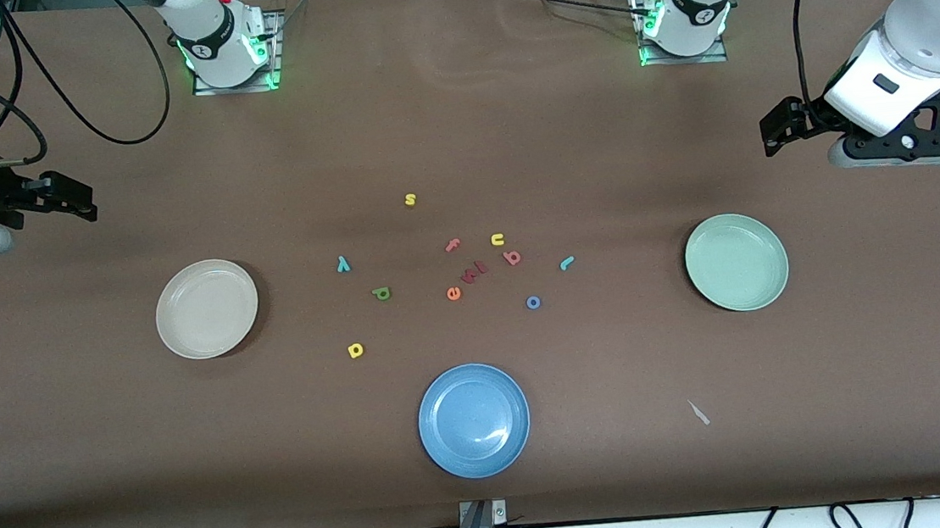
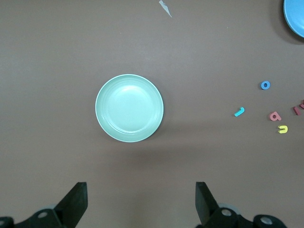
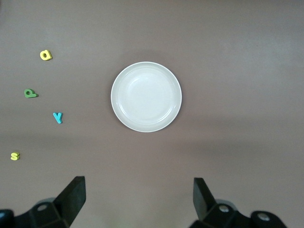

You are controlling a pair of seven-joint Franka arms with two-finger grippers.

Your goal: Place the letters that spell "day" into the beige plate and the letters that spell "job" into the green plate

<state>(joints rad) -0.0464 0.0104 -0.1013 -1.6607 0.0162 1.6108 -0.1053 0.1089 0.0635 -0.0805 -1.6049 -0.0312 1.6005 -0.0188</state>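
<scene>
The beige plate (image 1: 207,308) (image 3: 146,96) lies empty toward the right arm's end, the green plate (image 1: 736,262) (image 2: 129,108) empty toward the left arm's end. Between them lie the teal "y" (image 1: 342,264), green "d" (image 1: 381,293), yellow "a" (image 1: 355,351), pinkish-red "b" (image 1: 512,257), teal "j" (image 1: 567,263) and blue "o" (image 1: 533,302). My right gripper (image 1: 77,200) (image 3: 139,197) hangs open and empty above the table near the beige plate. My left gripper (image 1: 769,136) (image 2: 141,199) hangs open and empty near the green plate.
A blue plate (image 1: 473,419) sits empty nearest the front camera. Other letters lie among the task's: yellow "s" (image 1: 410,199), pink "f" (image 1: 452,245), yellow "u" (image 1: 498,239), orange "e" (image 1: 453,293), a red letter (image 1: 472,272). A pale scrap (image 1: 698,412) lies beside the blue plate.
</scene>
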